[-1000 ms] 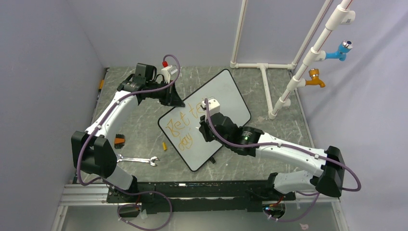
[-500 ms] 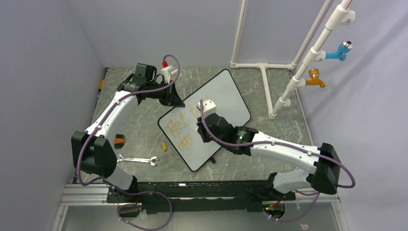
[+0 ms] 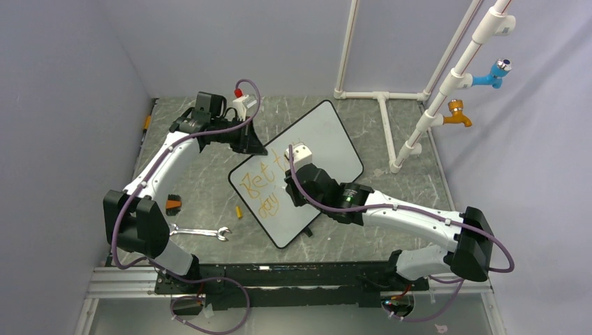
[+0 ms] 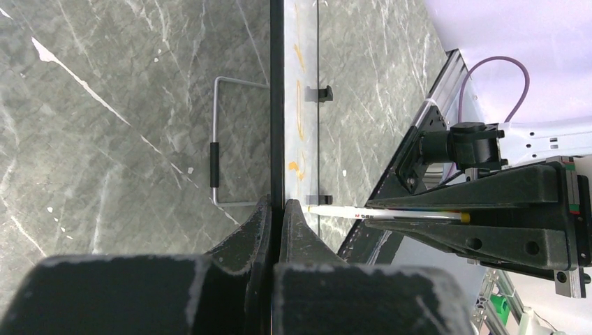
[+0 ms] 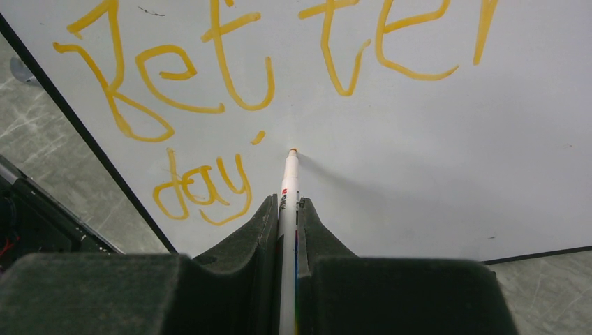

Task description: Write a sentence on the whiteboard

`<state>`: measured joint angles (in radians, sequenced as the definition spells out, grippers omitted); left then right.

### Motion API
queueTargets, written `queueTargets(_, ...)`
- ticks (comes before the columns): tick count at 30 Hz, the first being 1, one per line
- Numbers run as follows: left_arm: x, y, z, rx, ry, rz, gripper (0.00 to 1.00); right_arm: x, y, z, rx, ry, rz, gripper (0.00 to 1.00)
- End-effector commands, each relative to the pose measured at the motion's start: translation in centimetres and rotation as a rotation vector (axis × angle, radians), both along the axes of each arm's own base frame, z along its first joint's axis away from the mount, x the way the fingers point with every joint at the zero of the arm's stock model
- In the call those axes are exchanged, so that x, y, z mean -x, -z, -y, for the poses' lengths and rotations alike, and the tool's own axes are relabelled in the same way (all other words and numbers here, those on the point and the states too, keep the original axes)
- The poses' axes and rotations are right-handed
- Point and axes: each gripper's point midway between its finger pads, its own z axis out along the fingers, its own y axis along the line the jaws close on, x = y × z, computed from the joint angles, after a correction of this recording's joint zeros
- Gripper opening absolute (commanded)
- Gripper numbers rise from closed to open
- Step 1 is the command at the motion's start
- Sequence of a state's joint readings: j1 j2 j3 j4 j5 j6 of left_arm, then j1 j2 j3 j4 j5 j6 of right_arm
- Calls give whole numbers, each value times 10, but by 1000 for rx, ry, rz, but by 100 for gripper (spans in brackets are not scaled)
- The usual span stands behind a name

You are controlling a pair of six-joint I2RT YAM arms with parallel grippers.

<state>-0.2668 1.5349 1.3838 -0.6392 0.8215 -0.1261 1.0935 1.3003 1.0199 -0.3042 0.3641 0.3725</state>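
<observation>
Board (image 3: 328, 136) lies slanted mid-table (image 3: 209, 188), long axis running from near-left to far-right in the top view.

Left gripper (image 3: 253, 145) is at the board's far-left edge. In the left wrist view the fingers (image 4: 260, 223) are pinched tight on the black frame, one each side, with the board (image 4: 300, 105) seen edge-on. A wire loop (image 4: 216, 143) with a black sleeve sits just beside that edge.

Right gripper (image 3: 292, 190) is over the board's middle. In the right wrist view the jaws are closed on a white marker (image 5: 288, 183), which sticks out straight ahead between the fingertips (image 5: 287, 204). The orange tip meets its own shadow on the board (image 5: 419, 174), so it looks in contact. It sits just right of "day", under the "tt".

Lettering (image 5: 230, 77) is orange and in two lines: "Better" on top, "day" below with a small stroke above the y. It is at the board's left end (image 3: 262, 185).

On the table left of the board are a wrench (image 3: 199, 232) and a small orange piece (image 3: 238, 211), both apart from it. A white pipe frame (image 3: 391, 132) stands far-right.
</observation>
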Motion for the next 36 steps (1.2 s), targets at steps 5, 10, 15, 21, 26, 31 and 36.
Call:
queueTargets(5,-14,-40,1,41,9,207,0,4,2,-16,-49,-56,-17,0)
queueTargets(10,-14,-40,1,42,8,208,0,7,5,-15,-47,-65,-29,0)
queueTargets(15,-14,-40,0,41,7,207,0,11,14,-12,-40,-69,-49,0)
queueTargets(21,-15,-39,0,41,7,204,0,17,27,-6,-29,-65,-75,0)
queueTargets(26,-15,-39,0,42,6,206,0,17,32,3,-12,-35,-76,0)
queueTargets(31,-14,-39,0,44,6,206,0,12,33,13,11,15,-67,0)
queueTargets(36,-14,-39,0,43,7,206,0,10,38,20,46,45,-65,0)
